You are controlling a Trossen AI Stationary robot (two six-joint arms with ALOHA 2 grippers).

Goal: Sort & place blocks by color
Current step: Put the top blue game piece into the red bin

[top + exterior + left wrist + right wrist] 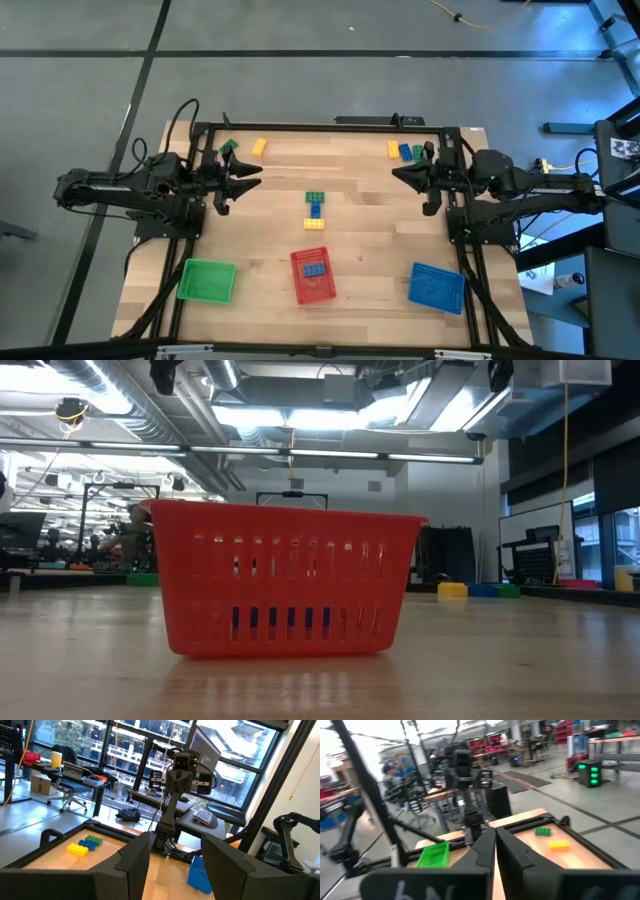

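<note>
Both arms hover above the table and hold nothing. My left gripper [254, 178] [175, 870] stands open at mid-left. My right gripper [397, 176] [495, 851] is shut at mid-right. A green [315, 197], a blue [316, 210] and a yellow block [315, 223] lie in a row at the table's centre. At the far left lie a green [228, 147] and a yellow block [259, 147]. At the far right lie yellow [393, 149], blue [405, 152] and green [417, 153] blocks. One blue block [314, 270] lies inside the red tray [300, 290].
A green tray [207, 280], the red tray [285, 560] and a blue tray [437, 287] stand in a row along the near edge. A black frame [330, 127] borders the table. Bare wood lies between the centre blocks and each gripper.
</note>
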